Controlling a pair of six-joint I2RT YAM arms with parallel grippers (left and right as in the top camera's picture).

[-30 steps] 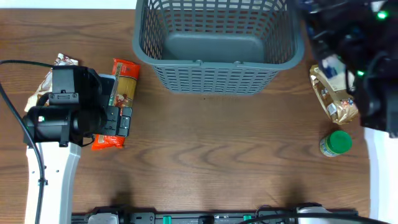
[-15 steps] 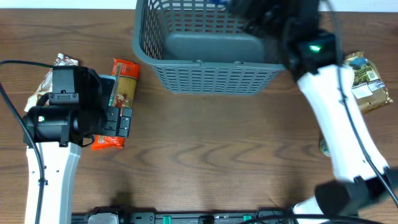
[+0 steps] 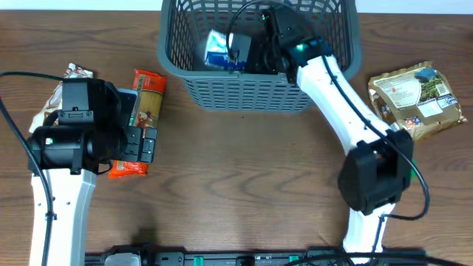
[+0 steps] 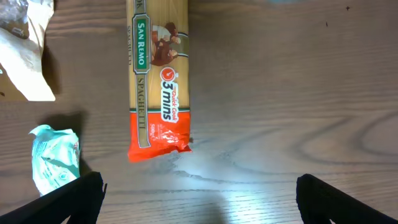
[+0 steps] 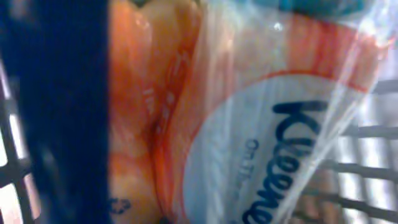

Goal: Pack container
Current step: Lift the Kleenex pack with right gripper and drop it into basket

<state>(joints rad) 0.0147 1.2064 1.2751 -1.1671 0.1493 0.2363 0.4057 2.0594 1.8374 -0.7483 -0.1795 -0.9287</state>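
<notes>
The container [image 3: 259,87] is a grey-blue mesh basket at the back middle of the table. My right gripper [image 3: 247,52] reaches down into it and is shut on a blue-and-white Kleenex tissue packet [image 3: 216,50]. That packet [image 5: 261,124] fills the right wrist view, with the basket mesh [image 5: 373,168] behind it and my fingers hidden. My left gripper [image 3: 144,144] is open and empty, well above the table by the red end of a spaghetti packet [image 3: 148,100]. In the left wrist view the open fingers [image 4: 205,205] stand just short of the spaghetti packet [image 4: 158,81].
A brown foil food bag [image 3: 415,96] lies at the right of the basket. A pale snack bag [image 3: 63,85] lies at the far left, also in the left wrist view [image 4: 22,50]. A mint-green wrapper [image 4: 56,158] lies beside the left finger.
My right arm has swung from the far right into the basket, carrying the tissue packet. The brown bag now lies uncovered. The left arm has not moved.
</notes>
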